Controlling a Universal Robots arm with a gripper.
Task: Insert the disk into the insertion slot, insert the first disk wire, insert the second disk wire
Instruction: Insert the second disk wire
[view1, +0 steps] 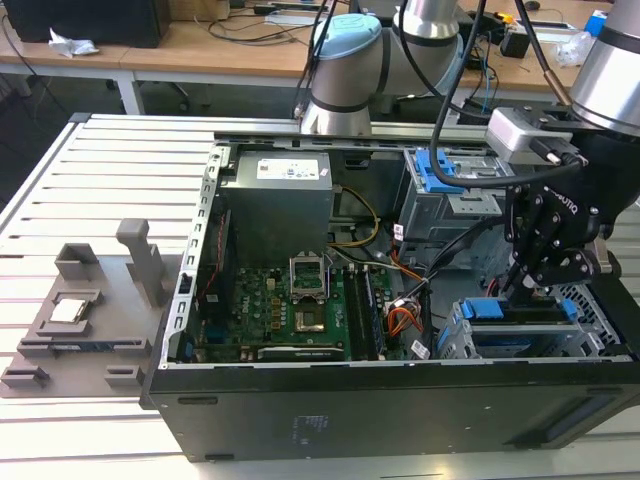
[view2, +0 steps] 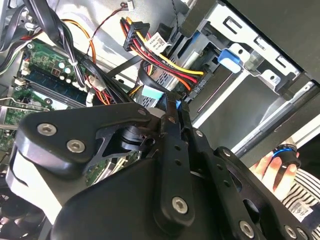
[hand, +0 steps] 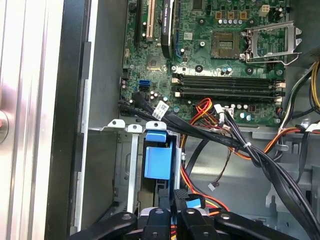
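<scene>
At the exterior view's lower right, the gripper (view1: 527, 287) appeared closed on a cable connector above the disk (view1: 520, 335), already seated in the insertion slot (view1: 452, 340). Connector judged light, rigid; grip its sides.

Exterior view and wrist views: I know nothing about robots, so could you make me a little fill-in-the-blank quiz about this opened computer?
1. In the exterior view the gripper hangs over the disk, whose plastic carrier is coloured ___.
2. The motherboard lying in the computer case is coloured ___.
3. In the second wrist view a person's hand shows next to a sleeve patterned with ___.

Missing words: blue; green; stripes.
</scene>
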